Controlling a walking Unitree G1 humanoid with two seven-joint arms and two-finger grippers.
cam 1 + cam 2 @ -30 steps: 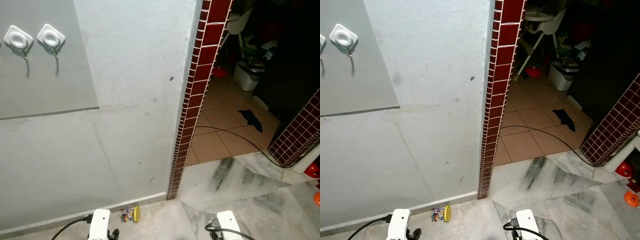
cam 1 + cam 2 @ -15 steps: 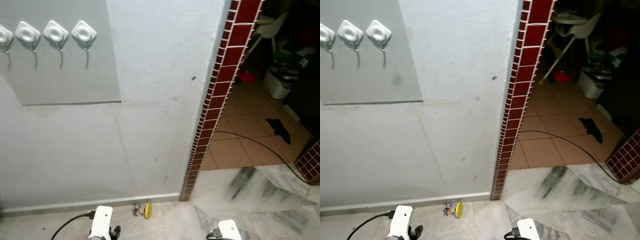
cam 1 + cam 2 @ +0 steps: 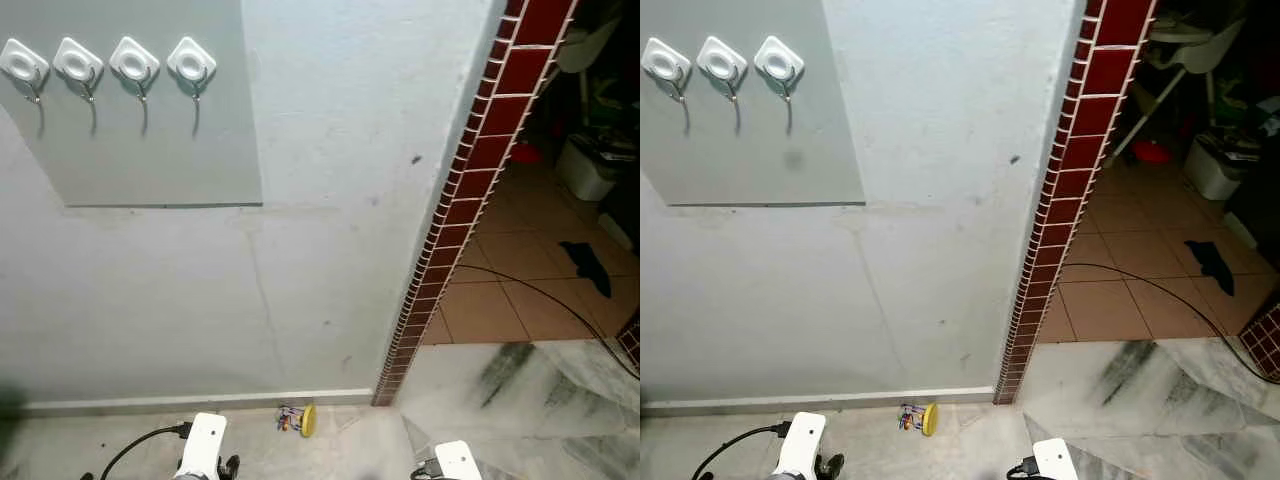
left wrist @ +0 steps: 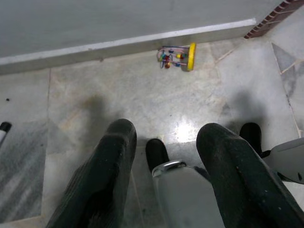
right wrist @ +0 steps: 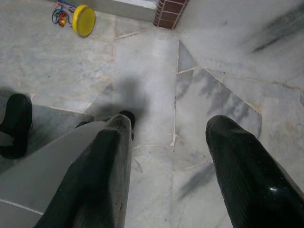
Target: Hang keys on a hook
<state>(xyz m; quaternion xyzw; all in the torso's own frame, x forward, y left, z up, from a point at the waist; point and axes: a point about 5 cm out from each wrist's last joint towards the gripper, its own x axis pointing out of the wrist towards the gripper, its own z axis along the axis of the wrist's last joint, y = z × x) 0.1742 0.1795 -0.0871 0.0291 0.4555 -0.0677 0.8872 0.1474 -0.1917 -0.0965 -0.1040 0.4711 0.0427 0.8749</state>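
Hooks (image 3: 107, 65) sit in a row at the upper left of the frame, four white square ones with metal prongs, fixed on a grey panel (image 3: 160, 150) on the pale wall (image 3: 330, 200). All four hooks are bare. I cannot find any keys in the pictures, so I cannot say where they are.

To the right of the wall runs a column of dark red tiles (image 3: 470, 190), going from the top right down to the floor. Behind it, at the right side of the frame, there is a room with orange floor tiles (image 3: 500, 300), a black cable (image 3: 540, 300) and a dark cloth (image 3: 588, 268) on the floor.

At the bottom centre, close to the white skirting, a small toy with a yellow disc (image 3: 298, 419) lies on the marble floor (image 3: 520, 380).

My left gripper (image 4: 166, 156) hangs low over the marble floor, its two black fingers spread apart with nothing between them. My right gripper (image 5: 166, 156) also hangs over the floor, fingers wide apart and empty. My two white wrists show at the bottom edge of the head view.
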